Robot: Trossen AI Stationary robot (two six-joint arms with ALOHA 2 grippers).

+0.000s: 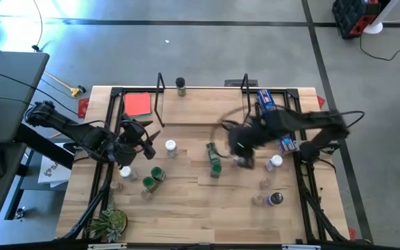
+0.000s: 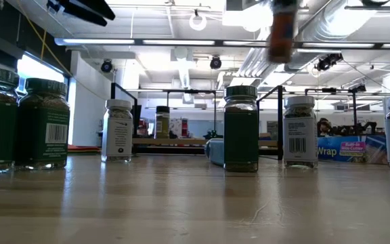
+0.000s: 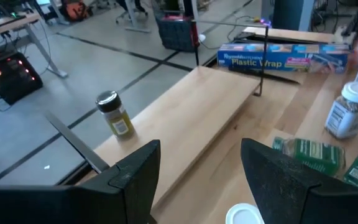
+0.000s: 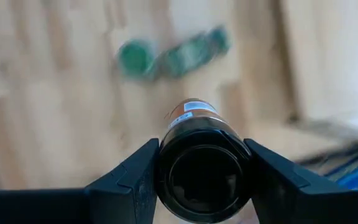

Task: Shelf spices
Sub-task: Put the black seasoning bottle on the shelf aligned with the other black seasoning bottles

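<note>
Bench [image 1: 186, 208] strewn with upright spices, green-lidded pair [image 1: 153, 176] and white-lidded jar [image 1: 171, 147] among them, presumably awaiting pickup; shelf [image 1: 200, 107] stood along the far edge, carrying one dark-lidded jar [image 1: 180, 86], likely already placed; left tool [image 3: 197, 174] hung near the shelf's left end, fingers spread and empty, seemingly waiting; right tool [image 4: 202, 171] clamped a brown-filled, black-capped jar [image 4: 201, 158] above mid-bench, apparently lifted for carrying shelfward.
</note>
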